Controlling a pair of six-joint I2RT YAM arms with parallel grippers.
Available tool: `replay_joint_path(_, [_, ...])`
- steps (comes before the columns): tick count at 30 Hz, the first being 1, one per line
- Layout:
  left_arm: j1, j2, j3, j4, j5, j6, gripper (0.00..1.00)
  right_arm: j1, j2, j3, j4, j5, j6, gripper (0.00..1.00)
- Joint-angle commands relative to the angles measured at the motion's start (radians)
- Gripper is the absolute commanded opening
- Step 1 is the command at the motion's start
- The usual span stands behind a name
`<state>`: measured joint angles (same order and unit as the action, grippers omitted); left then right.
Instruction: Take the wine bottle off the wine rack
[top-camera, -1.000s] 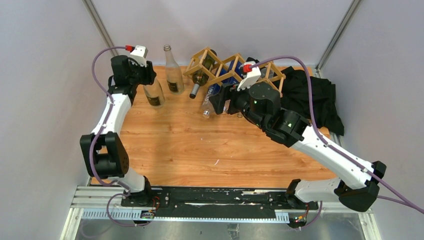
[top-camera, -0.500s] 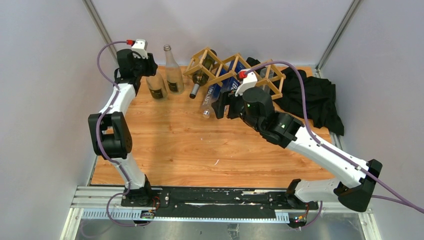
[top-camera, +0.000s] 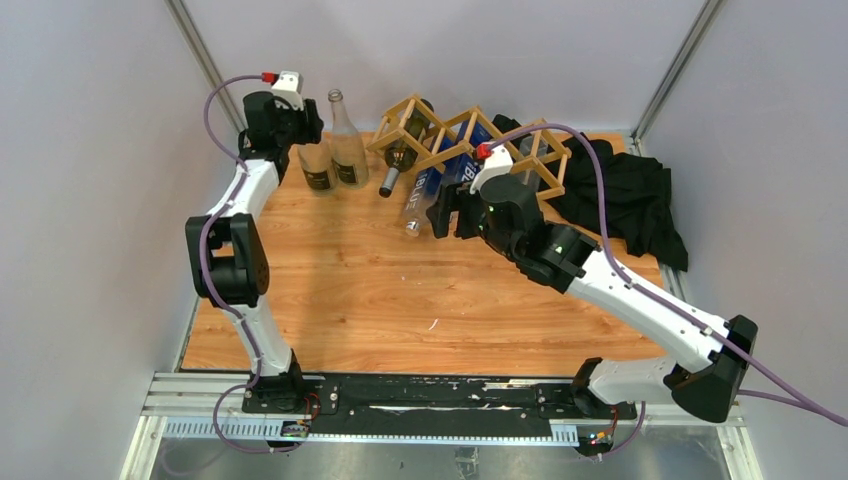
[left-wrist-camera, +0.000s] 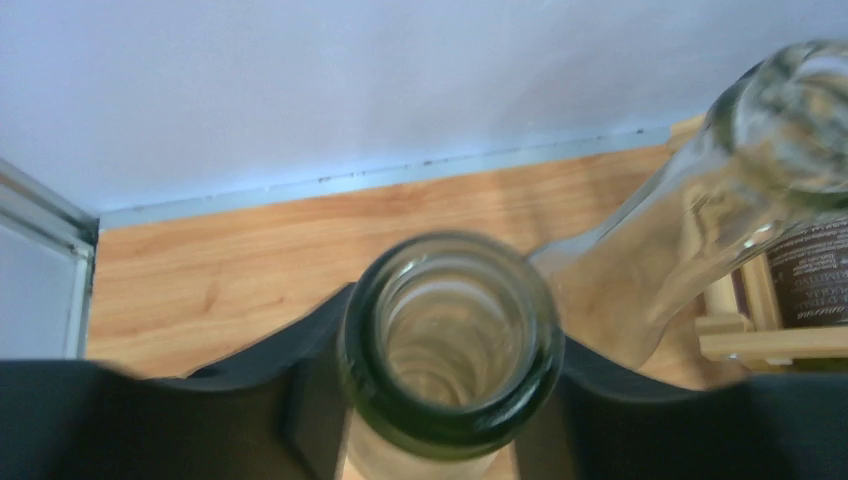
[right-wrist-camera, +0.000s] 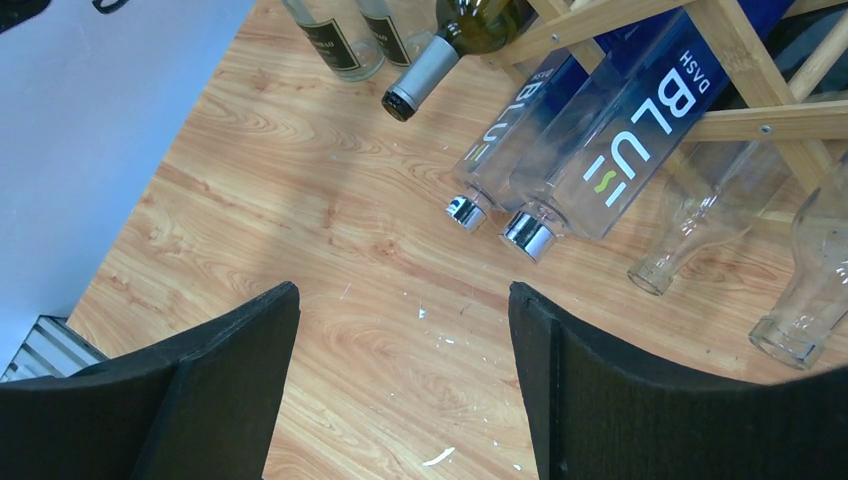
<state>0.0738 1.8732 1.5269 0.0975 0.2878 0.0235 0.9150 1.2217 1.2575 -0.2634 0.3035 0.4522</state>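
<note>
The left gripper (top-camera: 297, 130) loosely straddles the neck of an upright wine bottle (left-wrist-camera: 450, 345), left of the wine rack (right-wrist-camera: 765, 125); the right gripper (right-wrist-camera: 405, 385) hangs wide open, empty, just near of it

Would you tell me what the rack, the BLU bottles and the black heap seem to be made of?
Rack: pale, matte wood; grain and a screw head show on the slats. BLU bottles: clear glass or hard plastic, see-through, with shiny metal-looking caps. Heap: black cloth, matte and creased.
</note>
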Motion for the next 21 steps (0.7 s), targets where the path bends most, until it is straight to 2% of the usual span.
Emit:
replay_joint_path(1, [-0.024, -0.034, 0.039, 0.152, -0.040, 0.052, 0.71, -0.025, 0.041, 0.029, -0.042, -0.022, 0.006, 0.80])
replay_joint_path(4, [-0.028, -0.052, 0.019, 0.138, -0.071, 0.073, 0.81, -0.031, 0.077, 0.070, -0.072, -0.033, -0.017, 0.80])
replay_joint_path(7, [-0.025, -0.082, 0.013, 0.079, -0.096, 0.106, 0.97, -0.041, 0.112, 0.125, -0.109, -0.041, -0.044, 0.81])
replay_joint_path(8, [-0.026, -0.092, 0.021, 0.037, -0.102, 0.121, 0.99, -0.042, 0.128, 0.142, -0.116, -0.041, -0.059, 0.81])
replay_joint_path(13, [-0.007, -0.140, 0.136, -0.351, -0.108, 0.166, 1.00, -0.052, 0.231, 0.273, -0.194, -0.039, -0.124, 0.82])
replay_joint_path(21, [0.091, -0.357, 0.036, -0.646, 0.042, 0.151, 1.00, -0.055, 0.523, 0.544, -0.270, -0.005, -0.005, 0.84])
